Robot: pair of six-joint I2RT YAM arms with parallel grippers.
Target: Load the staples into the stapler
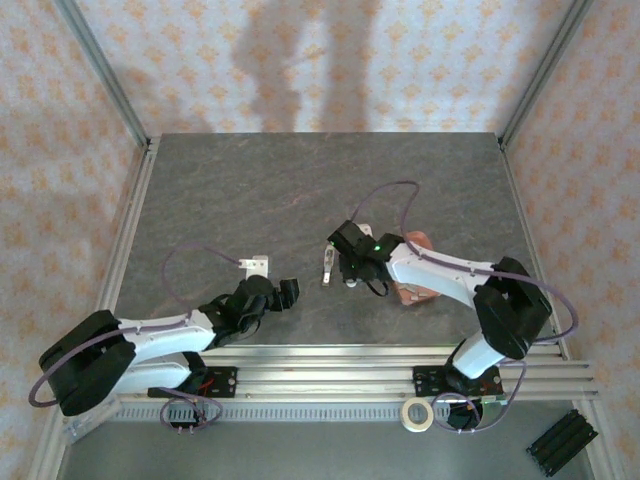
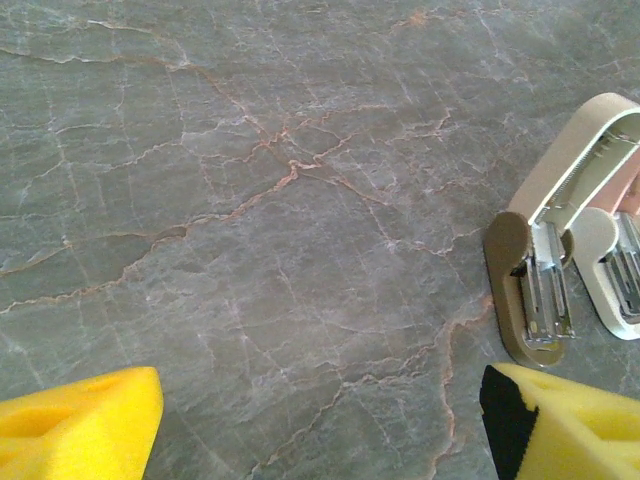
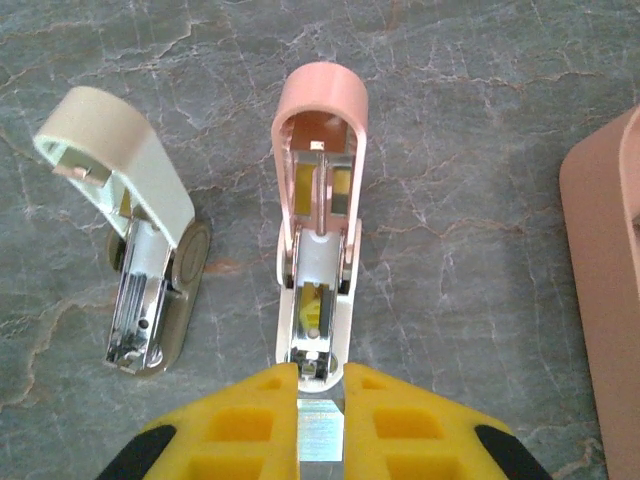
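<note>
Two tiny staplers lie opened side by side on the grey stone table. The pink-and-white stapler (image 3: 320, 110) has its lid swung up and its metal channel bared. My right gripper (image 3: 322, 372) is shut on a silvery strip of staples (image 3: 320, 440), held right at the near end of that channel. From above, the right gripper (image 1: 347, 272) sits over this stapler. The beige stapler (image 3: 140, 180) lies just to its left, also open (image 2: 545, 270). My left gripper (image 2: 320, 400) is open with bare table between its yellow fingers (image 2: 90, 425), short of the beige stapler (image 1: 327, 265).
A salmon-pink tray (image 3: 610, 300) lies right of the staplers, partly under the right arm (image 1: 415, 285). The small pale piece by the left gripper (image 1: 283, 292) is its camera mount. A tape roll (image 1: 417, 413) and a black block (image 1: 562, 440) rest beyond the rails.
</note>
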